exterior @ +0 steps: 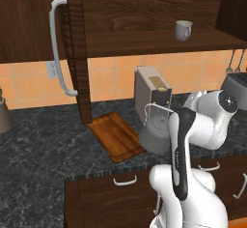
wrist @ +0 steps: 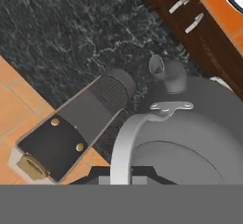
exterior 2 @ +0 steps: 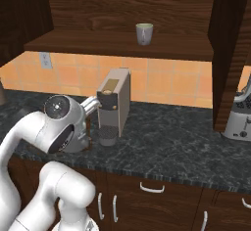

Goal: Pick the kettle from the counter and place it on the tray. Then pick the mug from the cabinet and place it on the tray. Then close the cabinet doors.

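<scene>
The grey kettle (exterior: 155, 136) hangs or stands just right of the reddish-brown tray (exterior: 116, 135), in front of the beige coffee machine; I cannot tell if it touches the counter (exterior: 38, 145). In the hand view the kettle (wrist: 199, 137) is very close below, spout (wrist: 159, 66) pointing away. Its arched handle (wrist: 124, 142) runs down into my gripper (wrist: 124, 178), which looks shut on it. The off-white mug (exterior: 183, 30) (exterior 2: 144, 33) stands on the shelf of the open cabinet (exterior: 144, 9). The left cabinet door (exterior: 75, 48) stands open with its bar handle (exterior: 57, 48); the right door (exterior 2: 228, 54) is open too.
The beige coffee machine (exterior: 152, 94) (exterior 2: 113, 105) stands right behind the kettle. A toaster (exterior 2: 238, 117) sits at the right, a dark pot (exterior: 4, 113) at the far left. Drawer handles (exterior: 125, 180) line the counter front. My own arm hides much of the kettle in the right base view.
</scene>
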Motion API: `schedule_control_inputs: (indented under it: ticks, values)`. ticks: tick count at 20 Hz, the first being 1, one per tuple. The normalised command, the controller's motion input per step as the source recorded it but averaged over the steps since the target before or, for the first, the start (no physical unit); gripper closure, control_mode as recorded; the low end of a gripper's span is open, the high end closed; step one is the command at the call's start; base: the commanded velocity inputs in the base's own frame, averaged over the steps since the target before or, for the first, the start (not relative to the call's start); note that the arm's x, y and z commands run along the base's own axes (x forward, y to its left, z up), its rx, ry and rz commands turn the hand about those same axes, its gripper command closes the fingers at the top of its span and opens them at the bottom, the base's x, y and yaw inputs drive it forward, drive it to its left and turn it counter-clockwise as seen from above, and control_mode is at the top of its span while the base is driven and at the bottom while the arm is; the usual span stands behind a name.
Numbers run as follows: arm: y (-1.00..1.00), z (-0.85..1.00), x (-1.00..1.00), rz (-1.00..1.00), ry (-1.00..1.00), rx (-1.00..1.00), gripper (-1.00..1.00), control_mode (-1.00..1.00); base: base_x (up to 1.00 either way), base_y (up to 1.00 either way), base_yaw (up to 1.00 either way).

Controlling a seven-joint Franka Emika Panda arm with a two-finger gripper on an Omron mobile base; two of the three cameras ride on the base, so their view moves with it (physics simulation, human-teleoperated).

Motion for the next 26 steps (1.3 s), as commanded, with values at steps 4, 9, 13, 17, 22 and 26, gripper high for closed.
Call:
schedule_control_inputs:
  ticks: [4, 9, 13, 17, 22, 26]
  values:
    - [0.79, -0.05, 0.34, -0.02, -0.05, -0.07, 1.0, -1.0, 0.0, 0.0, 0.0]
    - [0.62, -0.06, 0.42, -0.09, -0.06, -0.07, 1.0, -1.0, 0.0, 0.0, 0.0]
    - [0.31, -0.17, 0.34, -0.1, -0.07, 0.0, 1.0, -1.0, 0.0, 0.0, 0.0]
    - [0.04, -0.23, 0.42, -0.07, -0.1, 0.03, 1.0, -1.0, 0.0, 0.0, 0.0]
    - [0.47, -0.02, 0.48, -0.07, 0.01, 0.06, 1.0, -1.0, 0.0, 0.0, 0.0]
    - [0.46, -0.1, 0.57, -0.03, 0.02, 0.04, 1.0, -1.0, 0.0, 0.0, 0.0]
